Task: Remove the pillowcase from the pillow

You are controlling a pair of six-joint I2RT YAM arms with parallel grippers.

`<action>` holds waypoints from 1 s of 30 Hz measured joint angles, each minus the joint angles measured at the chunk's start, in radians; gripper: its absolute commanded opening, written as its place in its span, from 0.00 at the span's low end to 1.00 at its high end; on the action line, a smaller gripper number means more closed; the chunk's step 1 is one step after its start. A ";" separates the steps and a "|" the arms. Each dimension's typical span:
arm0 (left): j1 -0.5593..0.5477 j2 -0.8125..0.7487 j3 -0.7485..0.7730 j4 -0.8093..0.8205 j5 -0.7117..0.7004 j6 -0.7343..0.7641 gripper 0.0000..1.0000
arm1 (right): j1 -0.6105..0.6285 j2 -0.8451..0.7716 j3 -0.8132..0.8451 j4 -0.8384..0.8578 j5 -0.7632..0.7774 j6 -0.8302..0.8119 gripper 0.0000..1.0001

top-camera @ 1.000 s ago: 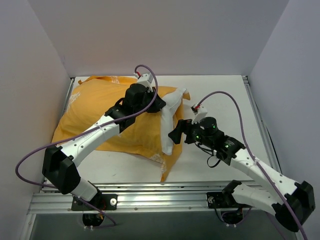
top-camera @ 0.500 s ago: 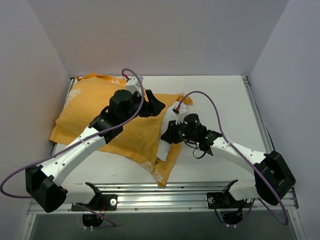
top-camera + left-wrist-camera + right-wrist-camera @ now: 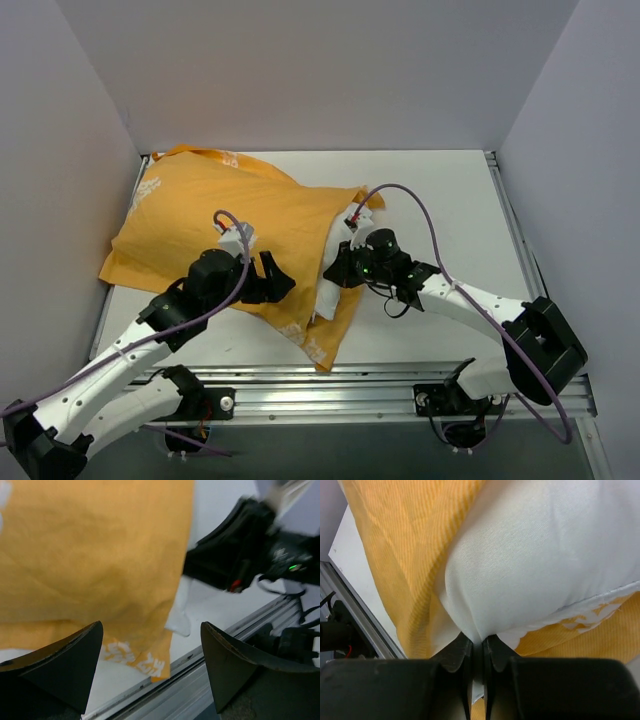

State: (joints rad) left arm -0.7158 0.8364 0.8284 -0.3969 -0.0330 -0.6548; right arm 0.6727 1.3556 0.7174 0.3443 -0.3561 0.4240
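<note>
Though wide over pillowcase, left gripper — right gripper tight on pillow.

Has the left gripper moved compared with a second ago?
Yes. The left gripper has pulled back over the pillowcase toward the near rail, jaws open.

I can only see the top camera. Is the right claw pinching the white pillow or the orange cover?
Observer: The right wrist camera shows the right gripper shut on a fold of the pillow. The fabric at its tips is white, and the orange pillowcase lies beside that fold.
Operator: Is the left claw grabbing anything?
Observer: No. The left wrist camera shows the left gripper open, its fingers wide apart with nothing between them, above the pillowcase's edge.
</note>
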 measured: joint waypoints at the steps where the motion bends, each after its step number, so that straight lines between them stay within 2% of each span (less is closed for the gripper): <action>1: -0.006 0.002 -0.049 0.008 0.006 -0.015 0.87 | 0.000 0.000 -0.008 0.008 0.000 0.008 0.00; 6: -0.080 0.077 -0.209 0.013 0.039 -0.072 0.88 | 0.000 0.000 -0.018 0.027 0.000 0.021 0.00; 13: -0.164 0.236 -0.204 0.108 0.018 -0.075 0.88 | 0.003 0.000 0.030 -0.012 0.008 0.019 0.00; 16: -0.174 0.283 -0.204 0.157 -0.002 -0.075 0.82 | 0.003 0.000 0.044 -0.021 0.012 0.020 0.00; 18: -0.177 0.312 -0.204 0.185 -0.024 -0.076 0.68 | 0.005 0.000 0.045 -0.026 0.016 0.021 0.00; 20: -0.179 0.348 -0.204 0.206 -0.050 -0.076 0.47 | 0.011 0.000 0.046 -0.031 0.020 0.022 0.00; 21: -0.179 0.361 -0.204 0.211 -0.063 -0.077 0.23 | 0.014 -0.002 0.046 -0.035 0.023 0.022 0.00; 22: -0.179 0.371 -0.204 0.216 -0.074 -0.080 0.11 | 0.016 -0.006 0.047 -0.039 0.027 0.022 0.00; 23: -0.179 0.377 -0.204 0.217 -0.091 -0.077 0.03 | 0.016 -0.013 0.048 -0.048 0.030 0.021 0.00; 30: -0.178 0.362 -0.176 0.195 -0.184 -0.060 0.02 | 0.014 -0.157 0.056 -0.151 0.081 0.012 0.00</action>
State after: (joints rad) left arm -0.8940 1.1984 0.6521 -0.2020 -0.2169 -0.7143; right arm 0.6865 1.1988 0.7738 0.1936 -0.2749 0.4358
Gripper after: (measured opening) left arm 0.036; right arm 0.027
